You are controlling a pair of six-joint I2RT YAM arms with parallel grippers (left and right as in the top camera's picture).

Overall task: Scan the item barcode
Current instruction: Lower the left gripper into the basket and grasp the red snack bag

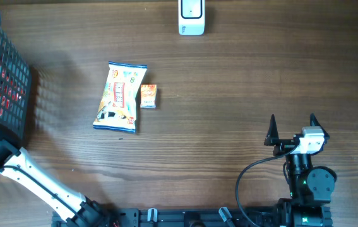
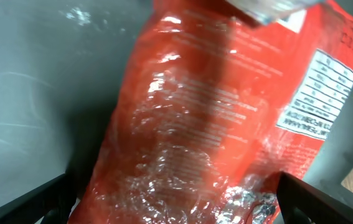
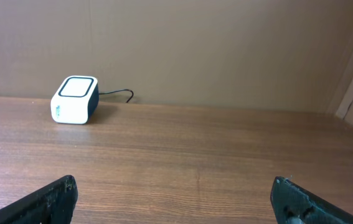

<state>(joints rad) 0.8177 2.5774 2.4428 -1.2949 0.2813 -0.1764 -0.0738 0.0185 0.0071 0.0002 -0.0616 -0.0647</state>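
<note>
Overhead or left wrist, which one shows you the item?

Left wrist shows you most. The red packet [image 2: 213, 124] fills that view, crinkled and shiny, lying slantwise on a grey floor, with a white nutrition panel near its right edge. You cannot make out a barcode on the face that shows.

And where is it on the table?

In the black mesh basket [image 1: 14, 57] at the far left edge; from overhead you catch red through the mesh.

Is your left gripper on it?

No. The left gripper [image 2: 176, 205] is spread wide, one dark finger [image 2: 316, 202] at each lower corner, the packet lying below the gap and not pinched.

What else do you see?

A yellow snack bag [image 1: 120, 96] lies flat left of centre on the wooden table [image 1: 242, 82], with a small orange box [image 1: 148, 96] just beside its right edge. The white scanner [image 1: 191, 16] stands at the far edge, well apart from both. Your right gripper [image 1: 292, 126] hangs spread and empty at the near right, pointing towards the far edge, right of the scanner.
</note>
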